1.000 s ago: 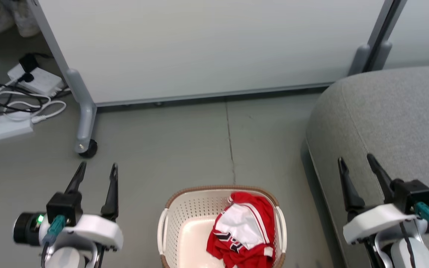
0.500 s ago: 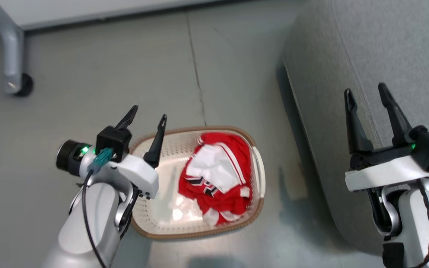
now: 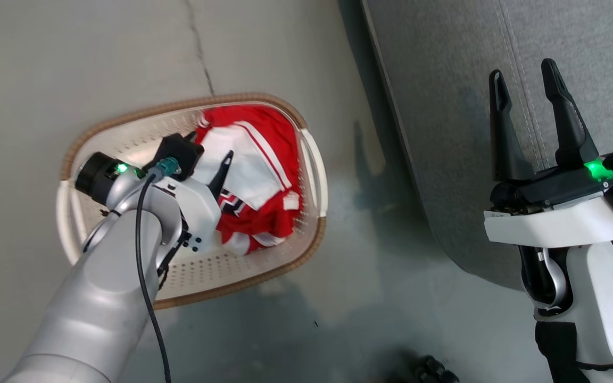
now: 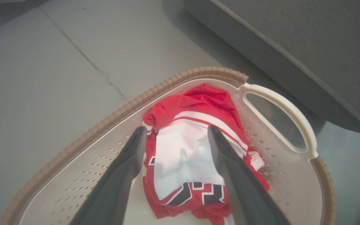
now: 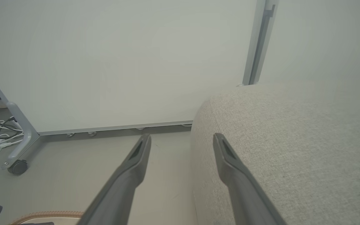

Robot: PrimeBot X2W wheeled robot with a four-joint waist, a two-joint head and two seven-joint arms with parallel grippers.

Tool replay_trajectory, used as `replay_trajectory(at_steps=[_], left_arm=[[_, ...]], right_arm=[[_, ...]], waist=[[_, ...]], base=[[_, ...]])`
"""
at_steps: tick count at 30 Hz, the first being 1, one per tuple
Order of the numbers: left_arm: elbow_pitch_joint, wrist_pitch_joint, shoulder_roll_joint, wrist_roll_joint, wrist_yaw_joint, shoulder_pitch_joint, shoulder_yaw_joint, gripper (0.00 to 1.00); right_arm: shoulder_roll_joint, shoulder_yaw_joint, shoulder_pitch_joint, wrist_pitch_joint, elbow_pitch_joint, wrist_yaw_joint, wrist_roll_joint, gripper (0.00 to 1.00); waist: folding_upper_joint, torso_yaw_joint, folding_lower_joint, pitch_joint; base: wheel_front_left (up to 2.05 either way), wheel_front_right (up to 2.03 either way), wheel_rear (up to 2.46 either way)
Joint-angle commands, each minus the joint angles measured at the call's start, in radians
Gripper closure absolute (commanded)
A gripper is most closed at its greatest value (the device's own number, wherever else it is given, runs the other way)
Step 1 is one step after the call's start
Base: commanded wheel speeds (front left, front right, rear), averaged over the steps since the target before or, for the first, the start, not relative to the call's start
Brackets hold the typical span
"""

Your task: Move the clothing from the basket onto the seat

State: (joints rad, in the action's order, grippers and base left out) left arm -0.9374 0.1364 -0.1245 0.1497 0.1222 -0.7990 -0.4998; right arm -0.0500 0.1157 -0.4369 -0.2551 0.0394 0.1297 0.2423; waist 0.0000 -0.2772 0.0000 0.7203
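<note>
Reaching step: the left gripper (image 4: pixel 177 128), fingers spread, hovers over the clothing (image 3: pixel 256 159) heaped at the end of the basket (image 3: pixel 125 114) nearest the seat (image 3: pixel 445 80) and must next drop and pinch it; the right gripper (image 3: pixel 522 72) hangs open.

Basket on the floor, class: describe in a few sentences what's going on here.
The robot's left claw, open, reaches into the basket and straddles the red-and-white clothing; nothing is gripped yet. The right claw hangs open and empty over the grey seat beside the basket.
</note>
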Motion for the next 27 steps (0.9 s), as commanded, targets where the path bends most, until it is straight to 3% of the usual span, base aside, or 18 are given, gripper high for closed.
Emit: replay_trajectory(at_steps=[1,11,16,20,21,22,23,27], left_arm=[[-0.012,-0.001,-0.014,-0.001,0.003,-0.024,0.0,0.0],[-0.215,-0.016,-0.07,0.028,0.004,-0.153,-0.01,0.0],[-0.278,-0.013,-0.083,0.04,-0.04,-0.202,0.002,0.0],[-0.306,-0.03,-0.086,0.041,-0.042,-0.228,-0.004,0.0],[-0.311,-0.03,-0.085,0.037,-0.037,-0.232,-0.01,0.42],[-0.314,-0.027,-0.085,0.036,-0.035,-0.237,-0.014,0.94],[-0.316,-0.023,-0.086,0.034,-0.034,-0.242,-0.017,1.0],[-0.321,0.013,-0.082,0.02,-0.028,-0.257,-0.042,1.0]], right_arm=[[-0.002,0.005,-0.015,-0.006,-0.01,0.002,0.008,0.0],[-0.002,0.036,-0.015,-0.011,-0.109,0.002,0.051,0.0],[-0.002,0.025,0.017,-0.01,-0.142,0.002,0.045,0.0],[-0.002,0.023,0.029,-0.01,-0.154,0.002,0.048,0.0],[-0.002,0.022,0.03,-0.01,-0.156,0.002,0.048,0.0],[-0.002,0.021,0.03,-0.01,-0.157,0.002,0.048,0.0],[-0.002,0.022,0.028,-0.01,-0.158,0.002,0.05,0.0],[-0.002,0.026,0.005,-0.01,-0.148,0.002,0.057,0.0]], waist=[[0.0,-0.075,0.0,0.096],[0.0,-0.156,0.0,0.215],[0.0,-0.153,0.0,0.234],[0.0,-0.149,0.0,0.244],[0.0,-0.148,0.0,0.246],[0.0,-0.147,0.0,0.247],[0.0,-0.146,0.0,0.249],[0.0,-0.143,0.0,0.248]], base=[[0.0,0.0,0.0],[0.0,0.0,0.0],[0.0,0.0,0.0],[0.0,0.0,0.0],[0.0,0.0,0.0],[0.0,0.0,0.0],[0.0,0.0,0.0],[0.0,0.0,0.0]])
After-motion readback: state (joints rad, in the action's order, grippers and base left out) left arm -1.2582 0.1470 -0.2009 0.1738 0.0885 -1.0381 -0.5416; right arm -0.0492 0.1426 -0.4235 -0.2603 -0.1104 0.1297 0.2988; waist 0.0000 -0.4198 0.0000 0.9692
